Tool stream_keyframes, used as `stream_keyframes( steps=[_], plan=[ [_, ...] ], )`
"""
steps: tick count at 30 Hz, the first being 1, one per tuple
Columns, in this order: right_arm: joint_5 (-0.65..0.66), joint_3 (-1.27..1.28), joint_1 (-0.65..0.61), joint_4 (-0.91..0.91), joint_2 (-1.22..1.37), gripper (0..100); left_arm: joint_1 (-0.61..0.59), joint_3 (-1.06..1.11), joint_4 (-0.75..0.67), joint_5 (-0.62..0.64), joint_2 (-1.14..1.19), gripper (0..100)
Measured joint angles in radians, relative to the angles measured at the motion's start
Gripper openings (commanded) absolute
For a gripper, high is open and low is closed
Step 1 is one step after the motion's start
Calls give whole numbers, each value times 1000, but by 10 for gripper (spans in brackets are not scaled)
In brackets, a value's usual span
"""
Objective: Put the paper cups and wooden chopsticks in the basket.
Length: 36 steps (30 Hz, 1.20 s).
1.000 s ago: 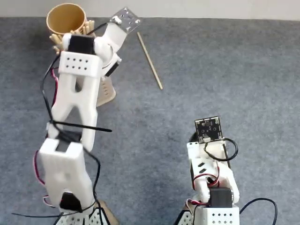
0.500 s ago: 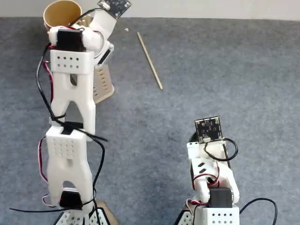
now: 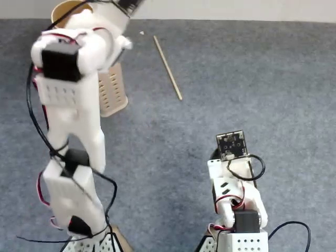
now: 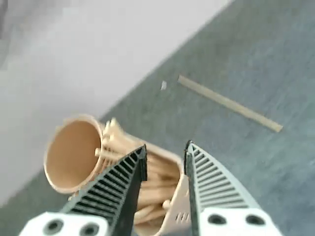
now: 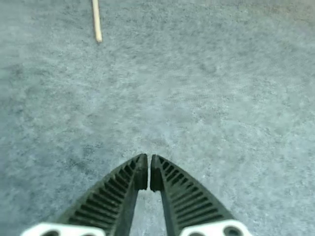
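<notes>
Well, the grey tabletop has one loose wooden chopstick lying flat on it. Its long side runs from the far edge toward the robot and leans a little to the right. A tiny white speck sits near its far end.

The big left arm reaches to the far left corner and covers part of the tan basket and most of the paper cup. From the left wrist, the cup is tipped so you can look into its round mouth. It touches a bunch of chopsticks lying in the basket.

The left hand hangs over the basket. It is spread a little and holds nothing.

The right arm is near the robot's base, well apart from the loose chopstick. The right hand is pressed together with nothing in it, over bare tabletop.
</notes>
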Motion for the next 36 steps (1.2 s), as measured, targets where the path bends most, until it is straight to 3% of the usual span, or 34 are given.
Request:
stream_keyframes(
  steps=[9, 15, 20, 25, 33, 36],
  plan=[
    [0, 0, 0, -40, 0, 29, 164, 0, 0, 247, 6, 154],
    [0, 0, 0, -40, 0, 29, 166, 0, -109, 523, 322, 158],
    [0, 0, 0, -40, 0, 29, 164, 0, -318, 678, 597, 158],
    [0, 0, 0, -40, 0, 29, 167, 2, -420, 733, 744, 158],
    [0, 0, 0, -40, 0, 29, 167, 2, -470, 736, 865, 162],
    [0, 0, 0, -40, 0, 29, 167, 2, -486, 736, 907, 220]
  ],
)
